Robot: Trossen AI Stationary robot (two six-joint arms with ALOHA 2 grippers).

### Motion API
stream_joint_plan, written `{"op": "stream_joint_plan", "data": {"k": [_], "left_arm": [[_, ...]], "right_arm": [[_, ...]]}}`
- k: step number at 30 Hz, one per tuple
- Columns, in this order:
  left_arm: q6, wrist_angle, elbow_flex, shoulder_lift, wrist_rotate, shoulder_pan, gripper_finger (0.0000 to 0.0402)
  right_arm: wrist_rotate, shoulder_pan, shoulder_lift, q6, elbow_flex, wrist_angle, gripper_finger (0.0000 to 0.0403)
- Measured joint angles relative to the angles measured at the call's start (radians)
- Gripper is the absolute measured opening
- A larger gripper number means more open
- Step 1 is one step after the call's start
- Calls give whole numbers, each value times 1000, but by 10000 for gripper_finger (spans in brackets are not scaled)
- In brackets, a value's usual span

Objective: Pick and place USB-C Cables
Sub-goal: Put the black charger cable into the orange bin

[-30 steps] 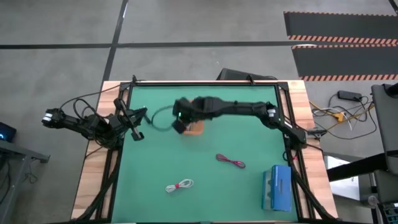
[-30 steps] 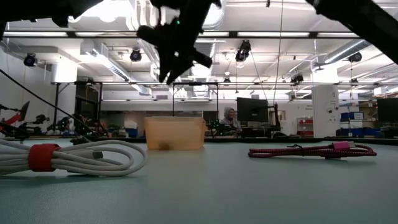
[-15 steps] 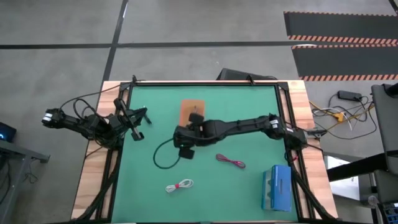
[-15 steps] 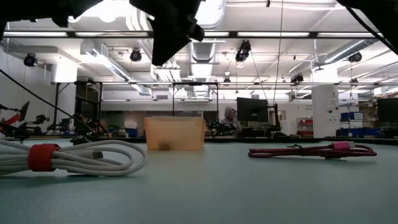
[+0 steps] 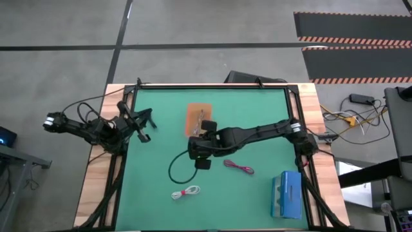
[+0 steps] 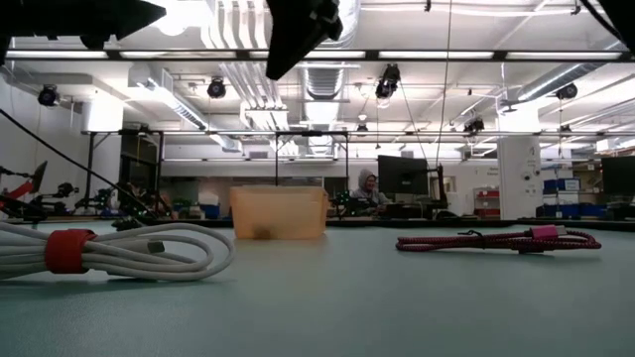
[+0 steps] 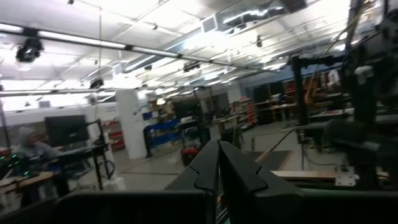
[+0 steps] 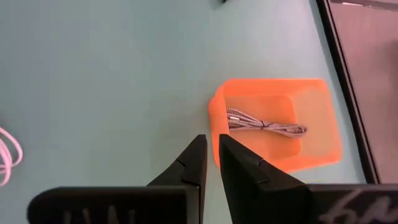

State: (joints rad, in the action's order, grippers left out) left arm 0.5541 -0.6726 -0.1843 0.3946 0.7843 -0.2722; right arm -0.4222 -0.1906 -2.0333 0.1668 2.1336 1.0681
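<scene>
The orange bin (image 5: 193, 113) stands on the green mat toward the far side. A grey braided cable (image 8: 264, 123) lies on its floor. The dark red cable (image 5: 238, 167) lies flat right of centre, and the white cable (image 5: 185, 192) lies near the near edge. No black cable lies on the mat. My right gripper (image 5: 205, 134) hovers high over the table's middle, just on the near side of the bin. It is empty, with its fingers (image 8: 196, 158) closed to a thin slit. My left gripper (image 5: 145, 122) waits shut at the table's left edge.
A blue box (image 5: 286, 193) lies at the near right corner. A black frame runs round the mat. The loose black loop (image 5: 183, 169) is my right arm's own lead, hanging over the mat. In the low view the white cable (image 6: 109, 253) lies closest to the camera.
My right gripper has moved from above the orange bin toward the table's near edge, then slightly right, and now hangs over the middle of the mat. Its lead loop has swung along with it. The cables and the bin have stayed put.
</scene>
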Motion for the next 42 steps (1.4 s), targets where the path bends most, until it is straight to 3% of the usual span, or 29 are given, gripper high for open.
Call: {"op": "stream_joint_plan", "data": {"k": [4,8,17,24,29,34,42], "left_arm": [[-8,0,0,4,7,0,0],[-157,18,1,5,28,0,0],[-528,168,2,84,319,0,0],[-706,167,-2,163,393,1,0],[-863,166,-2,231,430,5,0],[-995,166,-13,313,430,12,0],[-1020,225,-137,466,421,84,0]], "right_arm": [[0,-4,103,-3,-173,-143,33],[3,-12,233,-32,-402,-337,33],[6,-21,539,-262,-925,-900,33],[7,-21,749,-467,-1208,-1249,33],[3,-2,888,-471,-1308,-1330,33],[76,3,1018,-501,-1396,-1345,33],[111,3,1205,-509,-1505,-1381,33]]}}
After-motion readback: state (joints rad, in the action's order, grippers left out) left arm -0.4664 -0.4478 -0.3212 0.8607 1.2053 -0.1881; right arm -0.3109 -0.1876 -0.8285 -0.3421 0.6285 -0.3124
